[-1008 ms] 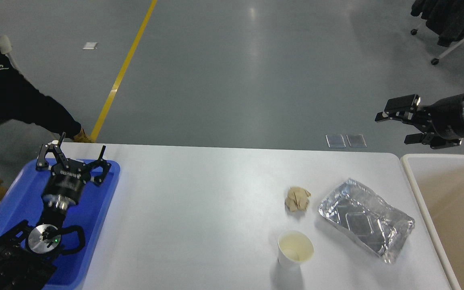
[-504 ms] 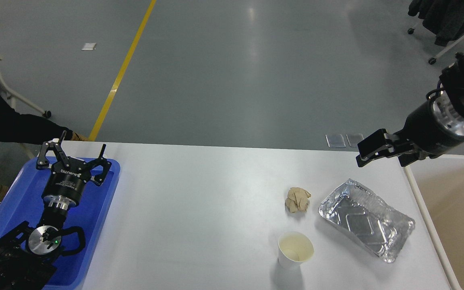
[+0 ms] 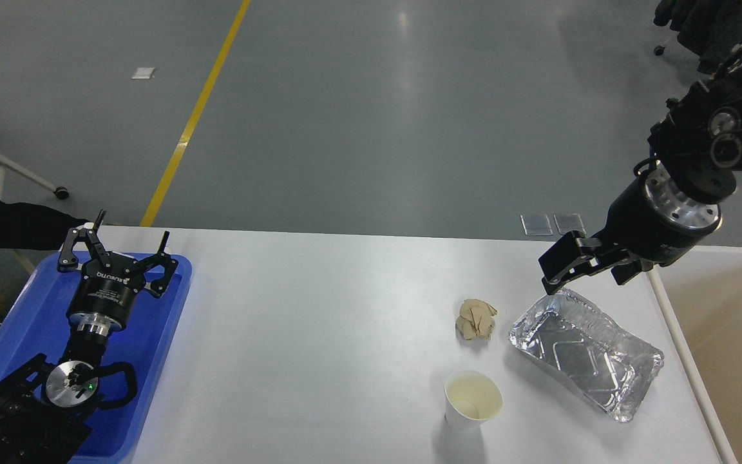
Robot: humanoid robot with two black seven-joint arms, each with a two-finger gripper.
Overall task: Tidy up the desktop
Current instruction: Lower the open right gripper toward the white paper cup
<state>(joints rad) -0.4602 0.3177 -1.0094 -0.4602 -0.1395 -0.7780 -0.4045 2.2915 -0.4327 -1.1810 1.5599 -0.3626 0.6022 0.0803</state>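
At right of frame the right jaws (image 3: 561,274), spread wide and empty, hang well above the foil tray on the white worktop (image 3: 319,335), while at left the left jaws (image 3: 113,248) gape wide over the blue tray (image 3: 23,309).

Open room: the surface (image 3: 319,335) lay bare across its middle, between blue tray (image 3: 152,361) and clutter.
Obstacles: crumpled paper (image 3: 475,319), paper cup (image 3: 472,398) and foil tray (image 3: 583,351) clustered near the right side.
Right edge: beige bin (image 3: 725,348) bordered it.
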